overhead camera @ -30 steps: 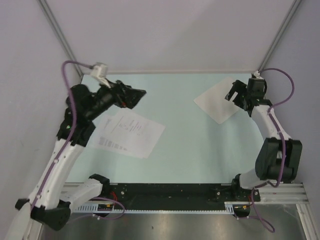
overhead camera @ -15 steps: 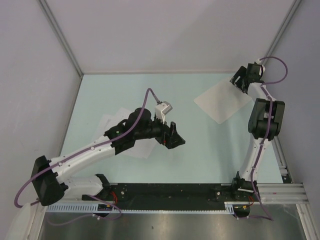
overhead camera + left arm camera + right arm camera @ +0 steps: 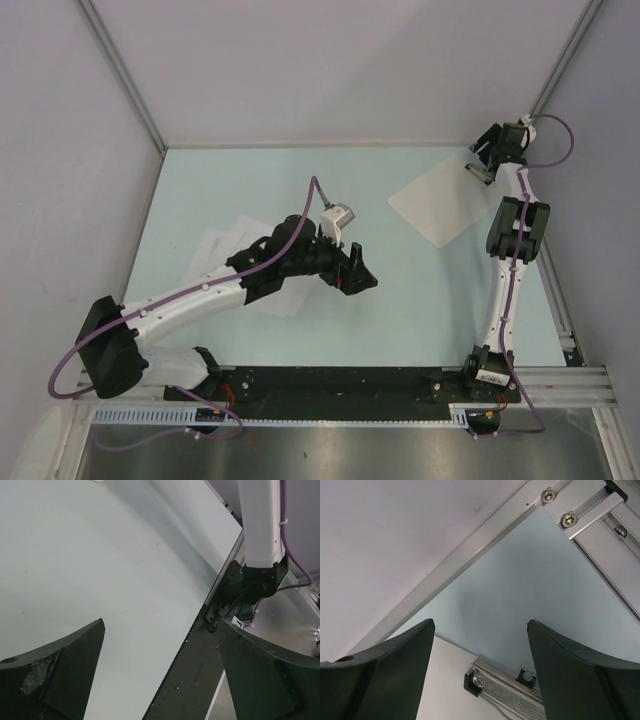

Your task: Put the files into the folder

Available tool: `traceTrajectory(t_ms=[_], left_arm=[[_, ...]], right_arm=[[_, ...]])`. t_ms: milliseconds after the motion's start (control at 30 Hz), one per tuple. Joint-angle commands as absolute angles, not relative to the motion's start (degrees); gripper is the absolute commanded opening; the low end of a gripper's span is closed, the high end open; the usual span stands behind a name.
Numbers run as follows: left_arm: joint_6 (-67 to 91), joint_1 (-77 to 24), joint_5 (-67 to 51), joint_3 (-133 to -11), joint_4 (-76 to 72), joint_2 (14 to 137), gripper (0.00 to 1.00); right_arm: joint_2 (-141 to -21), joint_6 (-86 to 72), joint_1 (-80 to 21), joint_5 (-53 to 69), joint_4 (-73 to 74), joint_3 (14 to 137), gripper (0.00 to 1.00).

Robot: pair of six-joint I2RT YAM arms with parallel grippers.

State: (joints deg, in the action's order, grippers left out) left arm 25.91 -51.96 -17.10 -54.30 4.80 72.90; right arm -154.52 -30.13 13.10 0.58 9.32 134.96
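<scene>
pale mint-green flat table top (image 3: 400, 300), bare over most of its middle and far-left area. printed white paper sheets (image 3: 215, 248) lie flat at left-centre, overlapped and skewed to table edges; only part shows, faint print visible. plain white thin rectangular board (image 3: 443, 205) lies flat at far right, turned diagonal, well apart from sheets, one corner near back right corner of table. small silvery clip with dark ends (image 3: 505, 690) sits on board's edge, flat against table. black base rail (image 3: 340, 385) runs along near edge.
</scene>
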Motion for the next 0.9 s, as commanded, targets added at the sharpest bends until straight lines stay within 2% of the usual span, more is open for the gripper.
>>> traceTrajectory(t_ms=[0,100,200,300,533,700,867], left_arm=[[26.10,-52.38,-17.23,-55.63,2.46,74.00,0.98],[26.72,-52.29,-17.75,-55.98,2.90,73.74,0.98],[27.24,-52.29,-17.93,-55.64,3.52,72.69,0.98],[27.68,-52.29,-17.67,-54.76,3.43,70.93,0.98],[27.25,-52.30,-16.09,-53.18,3.78,66.45,0.98],[27.42,-52.29,-15.56,-51.86,3.78,65.48,0.98],[27.60,-52.29,-12.93,-50.71,4.57,65.04,0.99]], right_arm=[[-155.31,-32.35,12.84,3.96,11.69,136.51,0.81],[-154.60,-32.78,12.74,5.09,12.91,134.48,0.78],[-152.94,-33.31,12.66,7.11,17.83,132.55,0.63],[-148.04,-32.00,11.69,8.00,22.14,126.59,0.57],[-128.72,-24.97,6.51,2.02,25.74,99.26,0.57],[-116.56,-19.70,-2.34,-2.26,24.52,79.06,0.57],[-107.25,-18.72,-10.18,-11.41,27.77,71.28,0.59]])
